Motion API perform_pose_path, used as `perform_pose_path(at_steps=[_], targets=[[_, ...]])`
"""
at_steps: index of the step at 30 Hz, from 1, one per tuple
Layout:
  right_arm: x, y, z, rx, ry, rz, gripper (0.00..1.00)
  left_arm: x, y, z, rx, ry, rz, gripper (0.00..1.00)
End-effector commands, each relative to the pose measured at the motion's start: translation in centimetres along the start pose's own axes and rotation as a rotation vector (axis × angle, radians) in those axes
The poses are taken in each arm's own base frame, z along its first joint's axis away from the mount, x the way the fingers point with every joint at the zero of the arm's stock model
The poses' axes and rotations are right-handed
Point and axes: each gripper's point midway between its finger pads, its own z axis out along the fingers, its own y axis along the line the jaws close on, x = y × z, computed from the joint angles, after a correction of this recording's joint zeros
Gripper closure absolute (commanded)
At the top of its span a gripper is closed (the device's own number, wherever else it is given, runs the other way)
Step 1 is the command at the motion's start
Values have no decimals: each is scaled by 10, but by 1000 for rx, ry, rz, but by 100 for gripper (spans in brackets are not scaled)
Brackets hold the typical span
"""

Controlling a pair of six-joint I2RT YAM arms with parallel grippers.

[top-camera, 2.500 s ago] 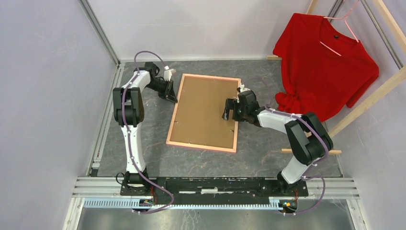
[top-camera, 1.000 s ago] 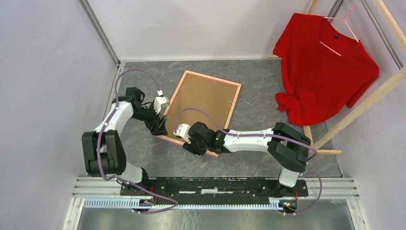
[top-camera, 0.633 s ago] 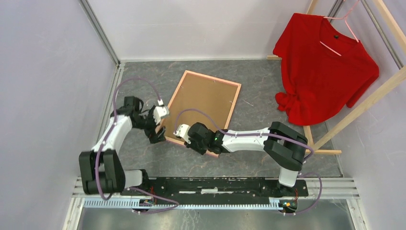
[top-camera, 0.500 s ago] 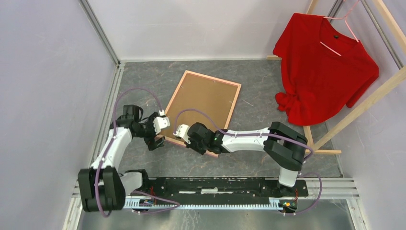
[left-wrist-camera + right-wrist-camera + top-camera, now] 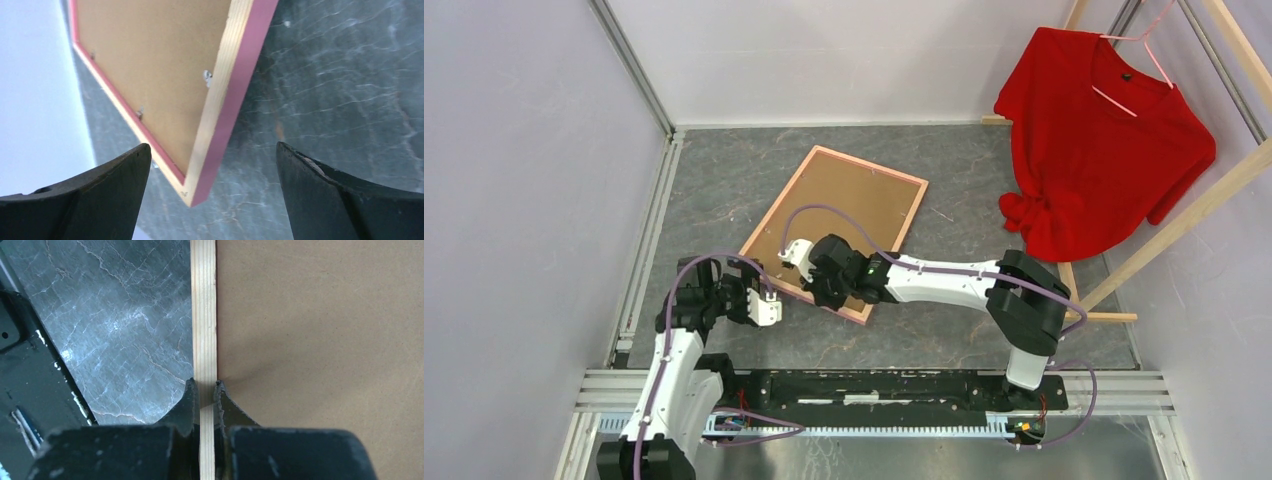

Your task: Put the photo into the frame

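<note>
Frame point(image 5: 849, 215) lies face down but tilted on the grey table point(image 5: 714, 190), its near short edge held up by the right gripper, at the centre of the top view, brown backing point(image 5: 320, 340) up. Its long axis runs from the lower left toward the upper right, away from both arm bases. The right gripper point(image 5: 204, 387) is clenched on the wood rim of the near short edge, one finger on the table side and one on the backing side, so the whole length of the frame stretches ahead of that grip. The left gripper point(image 5: 212, 150) hangs with its jaws spread wide and nothing between them, just off the frame's lower-left corner and not touching it. No photo can be seen in any view; whether it sits under the backing cannot be told. Any lift or turn from here would likely hinge on the far short edge, with the right arm bearing the load and the left nearest to steady the corner.
</note>
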Motion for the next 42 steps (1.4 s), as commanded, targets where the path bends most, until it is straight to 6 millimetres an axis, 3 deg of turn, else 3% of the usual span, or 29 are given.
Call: perform_pose_path(at_steps=[1,5,11,14,17,20,21,23,27,29,32,34,37,38,39,42], targets=[[-64,2,-33,-50,-177,46,100,-12,46,-4,-190,-35,241,0],[-75,1,-41,-84,-205,75,100,-10,34,4,-165,-34,378,0],[-88,7,-53,-146,-223,100,100,-12,41,10,-227,-42,481,4],[-92,9,-59,-166,-231,102,100,-16,55,10,-311,-48,512,10],[-96,10,-64,-180,-237,101,100,-25,73,6,-392,-67,537,25],[-101,10,-71,-190,-247,104,100,-31,87,2,-429,-73,557,46],[-103,8,-75,-192,-258,103,97,-33,92,0,-441,-75,561,52],[-108,1,-84,-189,-299,115,72,-35,102,-5,-458,-70,557,63],[-120,-24,-117,-126,-389,84,36,-36,118,-15,-488,-50,542,67],[-120,-40,-137,-42,-427,21,30,-38,126,-21,-508,-50,514,69],[-107,-54,-168,68,-487,-171,26,-39,136,-27,-512,-42,490,71],[-84,-63,-183,164,-540,-294,21,-40,141,-31,-512,-38,476,73],[-49,-78,-209,356,-656,-438,2,-36,148,-33,-501,-20,452,77],[-33,-84,-216,424,-688,-466,2,-35,149,-33,-494,-12,443,77],[-5,-95,-217,522,-678,-509,2,-34,154,-36,-481,-4,428,79],[20,-101,-191,517,-552,-578,2,-37,153,-37,-463,-11,433,79]])
